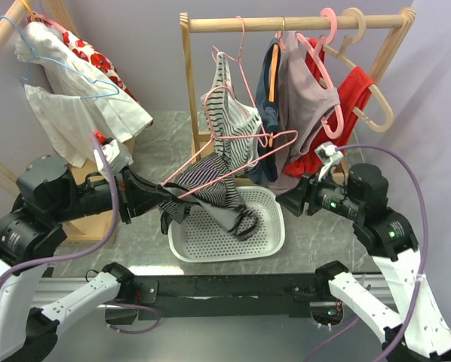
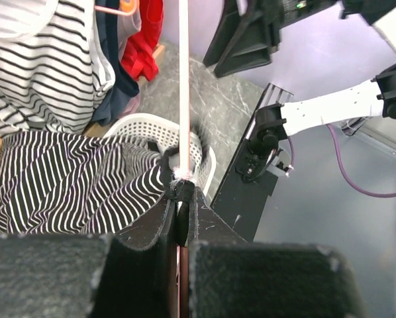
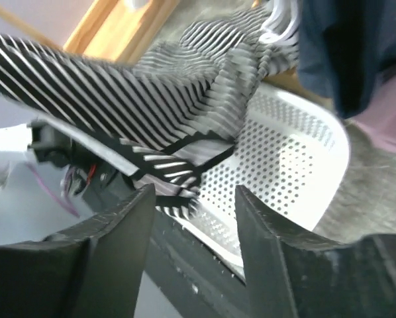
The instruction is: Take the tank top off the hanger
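A black-and-white striped tank top (image 1: 207,181) drapes from a tilted pink hanger (image 1: 240,157) and sags into the white perforated basket (image 1: 267,237). My left gripper (image 1: 165,193) is shut on the hanger's low left end. In the left wrist view the jaws (image 2: 181,192) pinch the pink bar (image 2: 183,86), with the striped tank top (image 2: 65,185) just left of them. My right gripper (image 1: 283,202) is open and empty at the basket's right rim. In the right wrist view it (image 3: 193,202) faces the tank top (image 3: 132,99) over the basket (image 3: 297,152).
A wooden rack (image 1: 286,23) behind the basket carries a lighter striped top (image 1: 225,105), a navy garment (image 1: 269,113), a mauve top (image 1: 305,105) and a red one (image 1: 354,94). A second rack at the left holds a white floral garment (image 1: 75,98).
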Tool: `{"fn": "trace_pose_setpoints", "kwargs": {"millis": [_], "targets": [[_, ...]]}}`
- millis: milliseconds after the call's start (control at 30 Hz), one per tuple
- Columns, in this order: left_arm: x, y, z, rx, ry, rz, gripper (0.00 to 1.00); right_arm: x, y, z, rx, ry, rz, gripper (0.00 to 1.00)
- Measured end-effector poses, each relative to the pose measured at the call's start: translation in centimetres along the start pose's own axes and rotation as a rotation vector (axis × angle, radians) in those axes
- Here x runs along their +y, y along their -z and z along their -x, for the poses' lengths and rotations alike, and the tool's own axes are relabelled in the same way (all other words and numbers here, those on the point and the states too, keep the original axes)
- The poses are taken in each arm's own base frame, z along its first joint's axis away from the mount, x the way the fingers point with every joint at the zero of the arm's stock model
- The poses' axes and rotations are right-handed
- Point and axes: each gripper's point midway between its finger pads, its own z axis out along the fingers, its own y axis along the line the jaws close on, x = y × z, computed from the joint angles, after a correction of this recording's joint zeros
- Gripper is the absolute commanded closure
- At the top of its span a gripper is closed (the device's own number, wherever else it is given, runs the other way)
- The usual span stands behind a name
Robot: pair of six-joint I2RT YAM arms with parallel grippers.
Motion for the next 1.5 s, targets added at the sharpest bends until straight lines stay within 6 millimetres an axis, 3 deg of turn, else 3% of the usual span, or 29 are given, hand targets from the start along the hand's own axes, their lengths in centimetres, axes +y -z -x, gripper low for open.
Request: {"fn": "trace_pose_setpoints", "kwargs": {"millis": [133,267,400,533,700,967,1267,1500], "targets": [[0.9,-1.1,-1.0,0.029,0.029,0.003,0.99,0.7,1.5,1.5,-0.098,0.024,-0.008,0.35],[1.6,-2.0,-2.8,0.072,0.077,0.001,0.99,3.9,3.3,4.8,-0.218,0.053,0.096,0.36],[2.1,-2.9,-3.8,0.086,0.11,-0.01,0.99,5.8,3.3,6.8,-0.287,0.048,0.195,0.36],[2.5,-3.7,-4.6,0.092,0.137,-0.015,0.99,6.2,2.0,7.7,-0.285,0.011,0.242,0.36],[3.0,-4.5,-5.6,0.097,0.168,-0.021,0.99,7.0,-1.3,8.7,-0.25,-0.041,0.296,0.36],[3.0,-5.3,-5.8,0.065,0.19,-0.052,0.99,9.1,-7.1,7.7,-0.154,-0.097,0.326,0.34],[3.8,-5.8,-6.1,0.048,0.19,-0.03,0.99,11.5,-7.5,9.0,-0.219,-0.095,0.386,0.33],[4.4,-6.6,-6.6,0.054,0.198,-0.028,0.99,12.1,-9.6,8.2,-0.191,-0.095,0.387,0.33]]}}
